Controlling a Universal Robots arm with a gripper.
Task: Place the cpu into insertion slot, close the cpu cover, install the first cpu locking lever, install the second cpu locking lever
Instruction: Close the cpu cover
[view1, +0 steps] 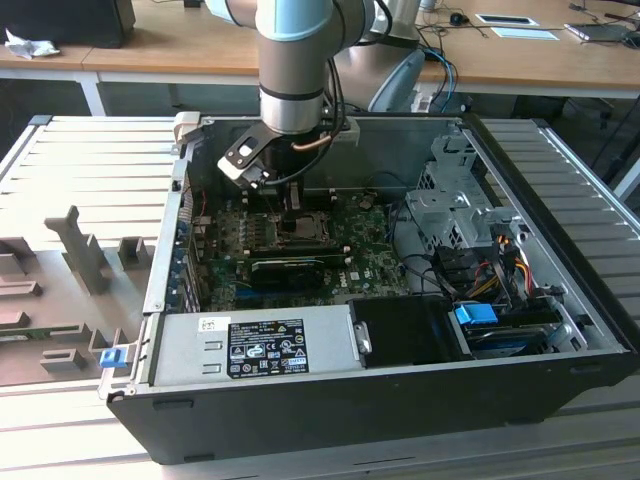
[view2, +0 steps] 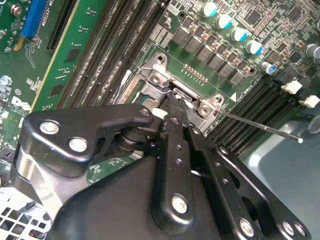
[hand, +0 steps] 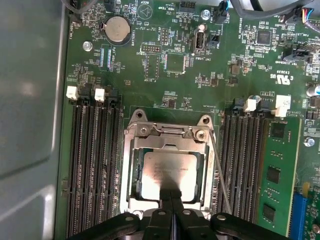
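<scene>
Silver-beige, your small square cpu (hand: 167, 172) lies in the metal-rimmed insertion slot (hand: 137, 175); the thin silvery cpu cover (hand: 165, 140) frames it; your black tool (hand: 170, 192), tips together, sits at the cpu's edge.

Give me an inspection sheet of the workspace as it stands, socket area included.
Surface: green circuit board inside an open black computer case.
Job's things: pale silver square cpu sits in the metal-rimmed insertion slot. The silvery cpu cover frame appears lowered around it. The thin metal locking lever angles away and looks unlatched.
Clutter: grey fixture blocks on the ribbed table, at the exterior view's left.
Gripper: black gripper, fingers together, tips at the cover's edge.
Cables: coloured wire bundle beside the drive bay.
Surroundings: wooden desks behind.
</scene>
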